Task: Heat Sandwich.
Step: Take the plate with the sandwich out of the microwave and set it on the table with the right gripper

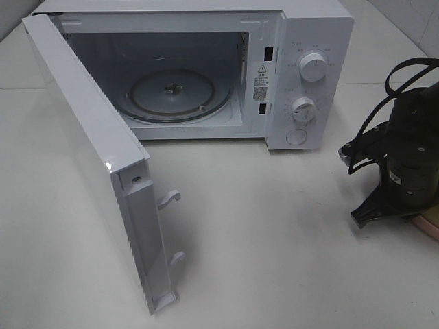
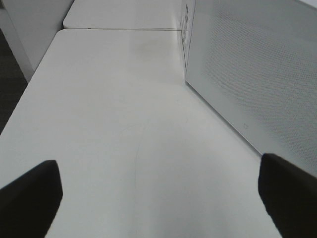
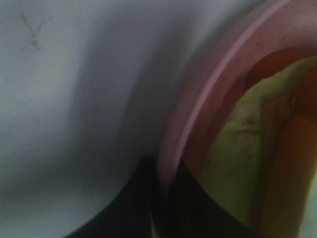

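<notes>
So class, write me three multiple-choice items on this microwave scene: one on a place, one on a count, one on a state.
1. Where is the round pink plate?
A. At the table's right edge, under the right arm
B. Inside the oven
C. On top of the oven

2. How many round white dials are on the control panel?
A. One
B. Two
C. Four

3. How is the door of the white microwave oven?
A. Shut
B. Removed
C. Swung wide open

Answers:
1 A: the round pink plate peeks out by the right pincer, closed on its rim.
2 B: one dial sits above another.
3 C: the door stands out from the white microwave oven, baring the glass turntable.
</notes>
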### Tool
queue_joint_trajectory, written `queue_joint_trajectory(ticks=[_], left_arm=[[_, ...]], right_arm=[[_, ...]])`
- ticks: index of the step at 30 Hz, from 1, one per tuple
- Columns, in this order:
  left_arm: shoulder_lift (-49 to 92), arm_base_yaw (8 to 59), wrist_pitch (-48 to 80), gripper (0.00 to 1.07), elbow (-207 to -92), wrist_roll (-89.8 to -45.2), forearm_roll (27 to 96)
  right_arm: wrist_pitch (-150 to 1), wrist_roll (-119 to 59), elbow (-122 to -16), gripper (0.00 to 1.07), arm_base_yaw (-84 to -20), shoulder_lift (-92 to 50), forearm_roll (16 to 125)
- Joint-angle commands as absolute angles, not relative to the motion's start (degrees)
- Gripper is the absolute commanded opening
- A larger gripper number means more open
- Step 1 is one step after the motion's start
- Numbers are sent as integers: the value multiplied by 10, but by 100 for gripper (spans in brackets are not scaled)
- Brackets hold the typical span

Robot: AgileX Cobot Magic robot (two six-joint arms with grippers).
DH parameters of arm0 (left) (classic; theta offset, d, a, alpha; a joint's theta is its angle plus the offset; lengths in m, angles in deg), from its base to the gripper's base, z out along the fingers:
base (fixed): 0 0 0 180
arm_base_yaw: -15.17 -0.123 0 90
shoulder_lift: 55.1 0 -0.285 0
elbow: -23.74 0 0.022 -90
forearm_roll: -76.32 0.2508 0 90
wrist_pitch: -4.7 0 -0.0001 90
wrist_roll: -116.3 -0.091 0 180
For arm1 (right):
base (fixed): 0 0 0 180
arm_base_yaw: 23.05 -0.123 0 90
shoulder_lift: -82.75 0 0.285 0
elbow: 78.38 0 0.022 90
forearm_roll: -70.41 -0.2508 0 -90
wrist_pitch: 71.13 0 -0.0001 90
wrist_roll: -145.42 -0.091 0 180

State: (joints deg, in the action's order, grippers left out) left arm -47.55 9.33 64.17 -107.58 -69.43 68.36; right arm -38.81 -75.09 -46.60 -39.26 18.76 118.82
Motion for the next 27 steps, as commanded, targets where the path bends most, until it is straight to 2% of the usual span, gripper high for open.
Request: queue_joint_trajectory(ticks=[1,6,11,14,15,17,18,19,21,27], left_arm=[[-492,92,641,103,-1074,-694,685],[-492,92,641,103,-1074,-694,685],[-492,92,641,103,-1074,-694,685],[-492,92,641,103,-1074,-694,685],[-492,92,641,103,-1074,-694,685],[-492,92,641,103,-1074,-694,685],[-492,92,641,103,-1074,-694,685],[-492,92,641,103,-1074,-694,685],[-492,92,641,103,-1074,-694,685],[-492,92,641,103,-1074,-694,685]], right_arm=[[-386,-757,-468,2,-390,192,1198],[-384,-757,-468,4,-390,192,1196],[-377,-757,-468,11,-390,192,1196],[-371,-757,-474,23,-390,186,1188],[-371,-757,-474,23,-390,186,1188],[-367,-757,-476,35,-390,176,1182],[-363,-756,-476,39,-390,173,1179],[-363,-756,-476,39,-390,173,1179],[-348,-753,-476,51,-390,164,1169],[-339,-690,-476,66,-390,123,1114]])
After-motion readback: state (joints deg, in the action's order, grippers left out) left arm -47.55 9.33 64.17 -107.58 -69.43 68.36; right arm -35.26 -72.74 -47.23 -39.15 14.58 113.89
